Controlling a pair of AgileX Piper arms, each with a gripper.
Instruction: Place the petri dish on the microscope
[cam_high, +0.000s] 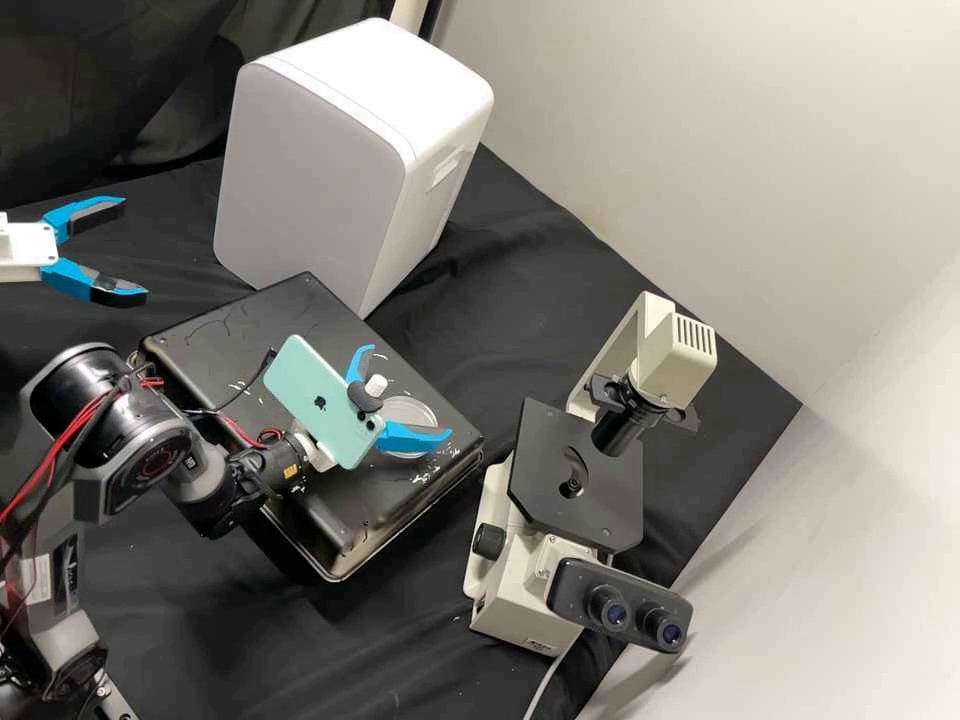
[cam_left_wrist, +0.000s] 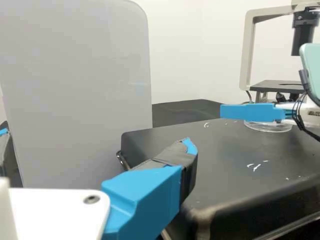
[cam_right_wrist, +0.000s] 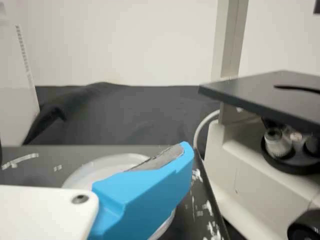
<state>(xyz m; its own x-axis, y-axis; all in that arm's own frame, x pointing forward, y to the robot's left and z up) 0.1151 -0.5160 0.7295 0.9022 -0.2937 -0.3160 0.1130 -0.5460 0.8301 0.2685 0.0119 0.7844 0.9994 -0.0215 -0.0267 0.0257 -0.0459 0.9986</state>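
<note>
Petri dish (cam_high: 405, 413) sits flat on the black box (cam_high: 250, 340), at the corner nearest the microscope (cam_high: 575, 480). Right gripper (cam_high: 410, 392) is released, fingers either side of the dish, apparently lined up for a rim grasp. Left gripper (cam_high: 133, 248) is spread and empty, well apart, probably to keep the transfer path free.

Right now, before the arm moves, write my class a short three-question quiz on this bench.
1. True or false: the dish lies on the microscope stage.
2. Which hand has its fingers either side of the dish? A. left hand B. right hand
3. What does the dish lie on?
Key: 1 false; 2 B; 3 the black tray.
</note>
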